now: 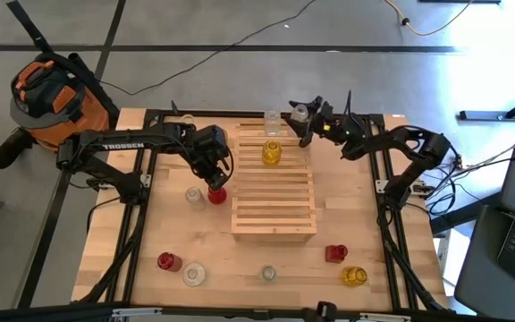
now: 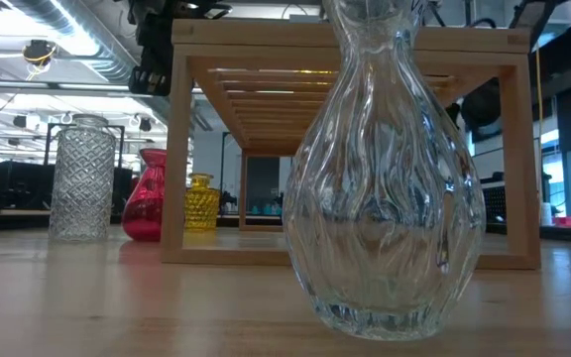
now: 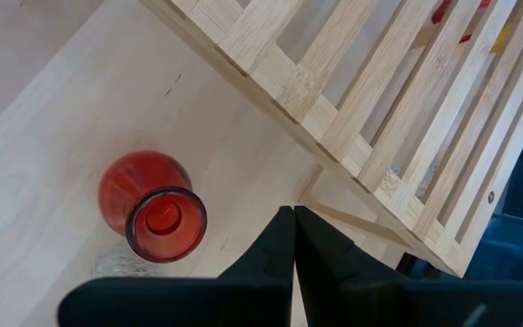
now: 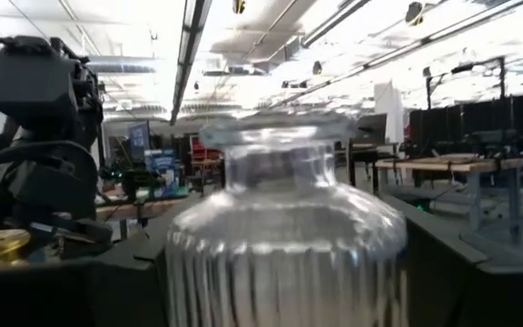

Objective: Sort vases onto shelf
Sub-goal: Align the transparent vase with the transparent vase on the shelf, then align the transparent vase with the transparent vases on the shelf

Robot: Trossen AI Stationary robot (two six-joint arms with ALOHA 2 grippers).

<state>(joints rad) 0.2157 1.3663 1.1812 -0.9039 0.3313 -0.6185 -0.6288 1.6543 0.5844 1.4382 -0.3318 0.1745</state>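
The clear ribbed vase (image 1: 300, 113) is held in my right tool, up at the far right corner of the slatted shelf (image 1: 274, 201), and it fills my right wrist view. My right tool (image 1: 311, 117) grips it, fingers spread wide around its shoulders. I judge this to be the carry to its place on the shelf. The next move calls for swinging over the slats.

A yellow vase (image 1: 271, 153) already sits on the shelf near its far edge, and another clear vase (image 1: 272, 119) stands on the shelf just beyond it.

My left tool (image 3: 292, 238) hovers off the shelf's left side with its fingers pressed together, holding nothing. The red vase (image 3: 150, 209) stands upright beneath it, beside a clear vase (image 1: 193, 195). To take the red vase, that tool must first open.

More vases wait along the near edge: red, clear and yellow.
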